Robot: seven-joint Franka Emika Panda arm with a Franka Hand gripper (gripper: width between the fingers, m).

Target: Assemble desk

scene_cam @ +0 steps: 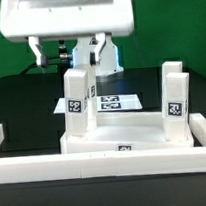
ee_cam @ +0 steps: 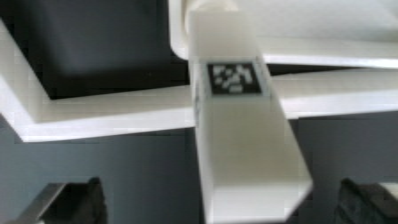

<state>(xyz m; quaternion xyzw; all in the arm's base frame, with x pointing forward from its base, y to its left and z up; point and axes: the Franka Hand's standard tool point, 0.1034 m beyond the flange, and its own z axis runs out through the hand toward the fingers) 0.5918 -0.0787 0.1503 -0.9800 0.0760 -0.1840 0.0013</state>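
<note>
Desk leg [ee_cam: 240, 130]: stands upright on the desk top [scene_cam: 133, 132], right between the fingers.
Gripper [ee_cam: 210, 203]: wide open, holding nothing.

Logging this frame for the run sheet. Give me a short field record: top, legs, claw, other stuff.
desk top: flat white panel, lying on the table
legs standing: four, two at the exterior view's left, two at its right, all upright on the desk top
claw: above a left leg, fingers either side, open
marker board: flat behind the desk top
border bar: along the front
</note>
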